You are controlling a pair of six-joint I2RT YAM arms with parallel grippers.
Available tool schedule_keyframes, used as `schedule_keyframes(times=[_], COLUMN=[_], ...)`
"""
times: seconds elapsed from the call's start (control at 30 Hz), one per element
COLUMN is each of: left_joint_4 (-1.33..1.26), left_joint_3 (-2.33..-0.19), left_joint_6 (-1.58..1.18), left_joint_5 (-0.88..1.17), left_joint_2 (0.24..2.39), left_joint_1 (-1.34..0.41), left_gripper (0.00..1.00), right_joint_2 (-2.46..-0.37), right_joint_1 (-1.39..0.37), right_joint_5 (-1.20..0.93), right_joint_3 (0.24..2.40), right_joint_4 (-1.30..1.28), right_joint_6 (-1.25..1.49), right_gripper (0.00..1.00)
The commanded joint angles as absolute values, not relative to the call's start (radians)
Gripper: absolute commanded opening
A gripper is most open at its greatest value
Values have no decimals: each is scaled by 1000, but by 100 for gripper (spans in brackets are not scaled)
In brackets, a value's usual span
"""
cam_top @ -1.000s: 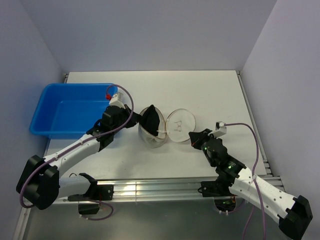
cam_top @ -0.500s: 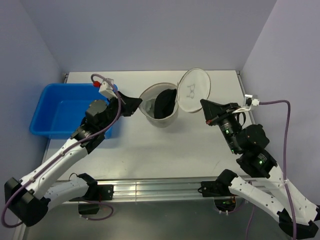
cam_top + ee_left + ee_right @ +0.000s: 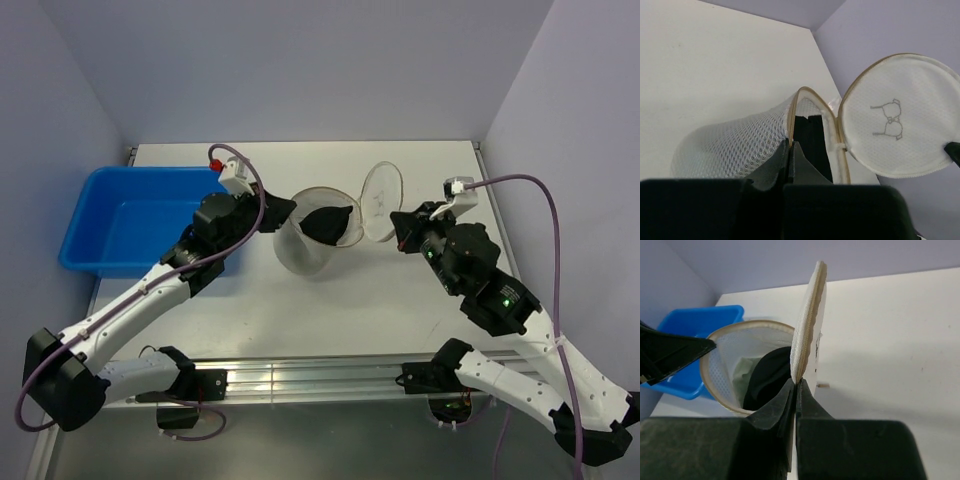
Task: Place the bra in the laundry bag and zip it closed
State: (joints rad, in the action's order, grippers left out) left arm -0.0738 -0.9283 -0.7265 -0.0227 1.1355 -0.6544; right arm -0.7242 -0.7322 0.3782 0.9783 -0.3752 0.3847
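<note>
The laundry bag [image 3: 300,252] is held up between both arms with its mouth open; its white mesh wall [image 3: 730,145] and tan rim are in the left wrist view. My left gripper [image 3: 290,208] [image 3: 791,145] is shut on the rim at the bag's left. The round lid [image 3: 378,200] [image 3: 895,120] [image 3: 807,320] stands nearly edge-on. My right gripper [image 3: 398,228] [image 3: 796,382] is shut on the lid's zip edge. Inside the bag [image 3: 722,347] lies a black cloth [image 3: 330,220] [image 3: 770,372], with a pale fabric [image 3: 742,376] beside it, which looks like the bra. I cannot make out the zip pull.
The big blue tub [image 3: 130,215] [image 3: 715,315] stands at the left of the white table [image 3: 430,170], close behind my left arm. Walls close the table in at the back and on both sides.
A second ago the bag sat on the table with its lid flat to the right. Both grippers lifted it, and it has since come lower and nearer, the lid turned edge-on.
</note>
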Motion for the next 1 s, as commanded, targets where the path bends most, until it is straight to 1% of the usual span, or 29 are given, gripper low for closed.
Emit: schedule_keyframes(times=[0.0, 0.07, 0.13, 0.2, 0.3, 0.53, 0.63, 0.67, 0.77, 0.8, 0.83, 0.87, 0.9, 0.93, 0.97], left_joint_4=[-169, -199, -241, -221, -236, -356, -345, -353, -376, -373, -380, -390, -399, -405, -408], left_joint_3=[-853, -839, -828, -856, -870, -799, -808, -804, -790, -790, -784, -776, -763, -761, -758], left_joint_6=[-749, -767, -779, -758, -762, -802, -788, -788, -798, -796, -799, -804, -811, -816, -818], left_joint_5=[-22, 3, 28, 20, 28, 103, 97, 94, 109, 113, 112, 109, 115, 132, 141], left_joint_2=[1185, 1209, 1218, 1233, 1253, 1333, 1354, 1356, 1365, 1371, 1371, 1370, 1368, 1368, 1367], left_joint_1=[-650, -653, -663, -681, -689, -709, -718, -719, -718, -719, -719, -715, -710, -703, -689], left_gripper=[0, 0, 0, 0, 0, 0, 0, 0, 0, 0, 0, 0, 0, 0, 0], right_joint_2=[-707, -678, -658, -646, -650, -669, -719, -777, -900, -1016, -1087, -1151, -1254, -1287, -1302], right_joint_1=[-730, -730, -730, -730, -732, -749, -770, -784, -897, -967, -998, -1026, -1051, -1063, -1060], right_joint_5=[440, 437, 446, 460, 446, 475, 489, 492, 541, 567, 572, 593, 636, 623, 603], right_joint_3=[913, 890, 897, 922, 960, 963, 989, 1017, 1110, 1147, 1194, 1304, 1345, 1368, 1385], right_joint_4=[-430, -428, -481, -524, -584, -706, -692, -675, -623, -580, -586, -609, -639, -644, -644], right_joint_6=[400, 419, 420, 426, 445, 502, 509, 506, 497, 486, 474, 465, 456, 443, 433], right_gripper=[0, 0, 0, 0, 0, 0, 0, 0, 1, 7, 23, 34, 47, 59, 64])
